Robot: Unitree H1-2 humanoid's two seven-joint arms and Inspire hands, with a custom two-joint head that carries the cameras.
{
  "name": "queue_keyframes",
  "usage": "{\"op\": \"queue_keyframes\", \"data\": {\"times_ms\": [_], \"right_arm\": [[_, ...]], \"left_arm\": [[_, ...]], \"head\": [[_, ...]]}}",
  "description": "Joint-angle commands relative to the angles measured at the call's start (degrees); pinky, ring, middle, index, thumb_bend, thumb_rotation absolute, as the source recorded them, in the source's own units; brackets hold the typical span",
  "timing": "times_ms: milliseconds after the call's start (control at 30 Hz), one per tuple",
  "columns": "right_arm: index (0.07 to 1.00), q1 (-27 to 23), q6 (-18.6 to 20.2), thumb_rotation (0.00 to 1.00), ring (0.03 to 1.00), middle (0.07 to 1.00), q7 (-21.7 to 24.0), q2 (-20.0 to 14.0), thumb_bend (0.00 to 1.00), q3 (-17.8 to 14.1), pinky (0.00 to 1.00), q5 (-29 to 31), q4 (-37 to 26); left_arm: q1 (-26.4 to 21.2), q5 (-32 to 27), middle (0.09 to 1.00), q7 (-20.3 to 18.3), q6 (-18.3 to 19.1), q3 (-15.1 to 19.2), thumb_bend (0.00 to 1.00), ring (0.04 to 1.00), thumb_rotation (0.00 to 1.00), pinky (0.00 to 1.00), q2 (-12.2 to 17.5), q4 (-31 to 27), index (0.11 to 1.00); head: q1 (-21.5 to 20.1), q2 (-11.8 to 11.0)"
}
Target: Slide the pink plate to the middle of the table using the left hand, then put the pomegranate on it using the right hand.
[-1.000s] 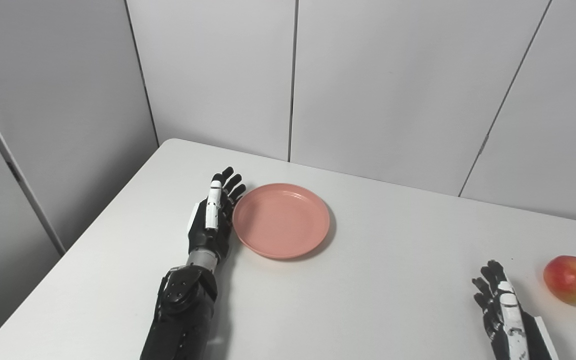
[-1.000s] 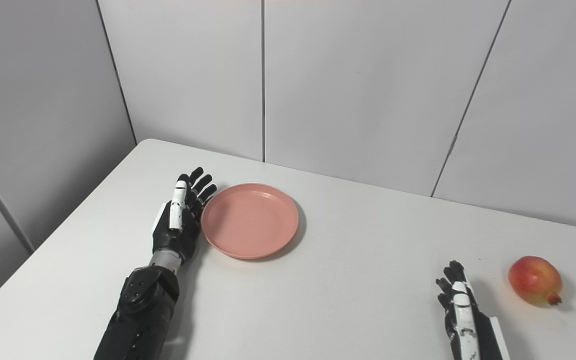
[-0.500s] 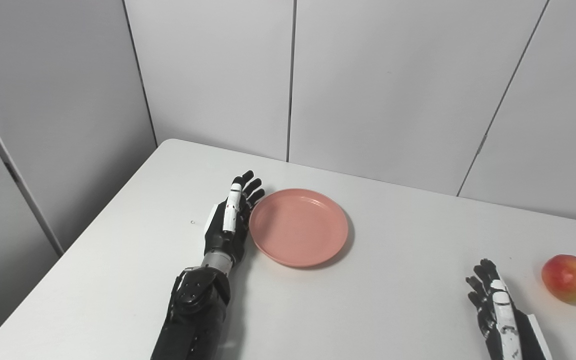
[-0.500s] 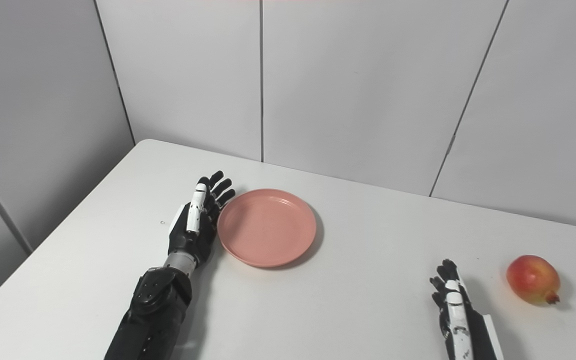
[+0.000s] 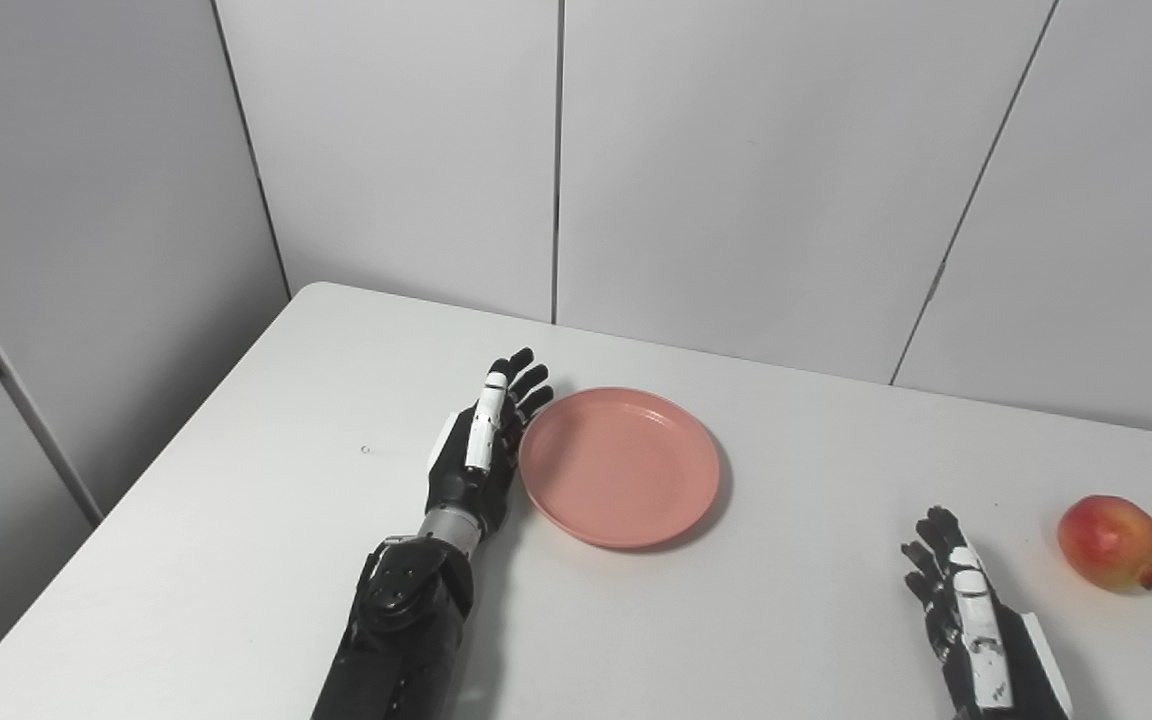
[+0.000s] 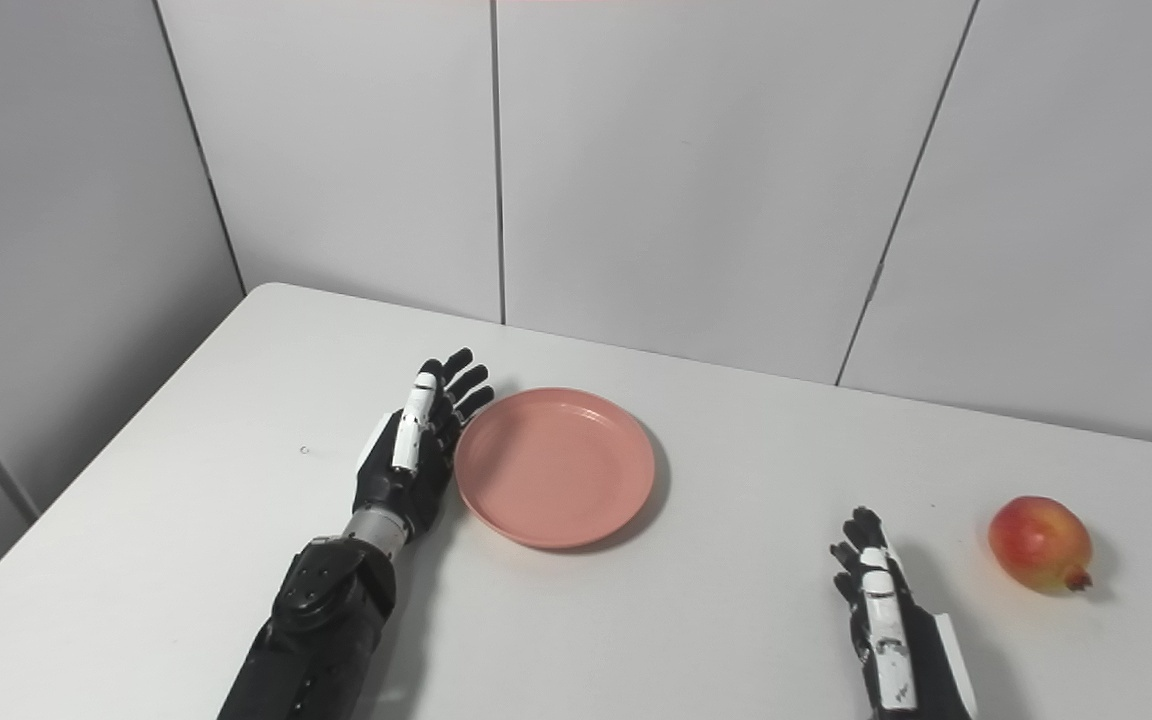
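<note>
The pink plate [image 5: 620, 466] lies flat on the white table [image 5: 236, 560], left of its middle. My left hand [image 5: 481, 445] stands on edge with fingers straight, its palm side against the plate's left rim, holding nothing. A red-yellow pomegranate [image 5: 1111, 541] rests near the right edge. My right hand [image 5: 966, 620] is open at the lower right, fingers spread, a short way left of the fruit and apart from it.
Grey wall panels [image 5: 736, 170] rise behind the table's far edge. The table's left edge runs diagonally down to the lower left. A tiny speck [image 5: 365, 450] lies on the tabletop left of my left hand.
My left hand has pushed the plate to the right across the table. The camera has also turned a little rightward, so the pomegranate and right hand sit further left in the picture.
</note>
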Motion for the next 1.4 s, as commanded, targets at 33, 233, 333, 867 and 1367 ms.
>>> {"op": "queue_keyframes", "data": {"times_ms": [33, 233, 333, 867, 1367], "right_arm": [[0.955, -0.9, -2.4, 1.00, 0.956, 0.963, -0.6, 0.4, 0.25, 0.2, 0.97, -0.5, -1.9], [0.956, -0.9, -1.7, 1.00, 0.956, 0.962, -1.1, 0.8, 0.26, 0.5, 0.97, -1.0, -2.2], [0.956, -1.0, -1.9, 1.00, 0.954, 0.960, -1.3, 1.2, 0.27, 0.6, 0.97, -1.1, -2.0], [0.946, -1.2, -1.6, 1.00, 0.949, 0.954, -2.4, 2.8, 0.29, 1.2, 0.96, -1.6, -2.2], [0.947, -1.4, -1.7, 1.00, 0.951, 0.954, -2.7, 3.8, 0.29, 1.6, 0.97, -2.0, -2.0]], "left_arm": [[-1.5, 1.5, 0.915, -0.6, 1.4, -1.5, 0.41, 0.907, 1.00, 0.91, -0.7, -0.5, 0.895], [-1.4, 2.7, 0.909, -1.5, 2.4, -3.7, 0.40, 0.902, 1.00, 0.90, -2.1, -0.7, 0.889], [-1.4, 3.6, 0.915, -2.1, 2.6, -4.7, 0.41, 0.904, 1.00, 0.90, -2.7, -0.6, 0.898], [0.2, 5.7, 0.921, -3.5, 4.0, -8.6, 0.41, 0.908, 1.00, 0.90, -5.2, -3.0, 0.904], [1.8, 5.6, 0.919, -5.0, 5.2, -11.3, 0.44, 0.907, 1.00, 0.91, -5.7, -5.3, 0.907]], "head": [[-0.7, 0.3], [-2.0, 0.7], [-2.7, 1.0], [-5.9, 2.1], [-8.4, 2.5]]}}
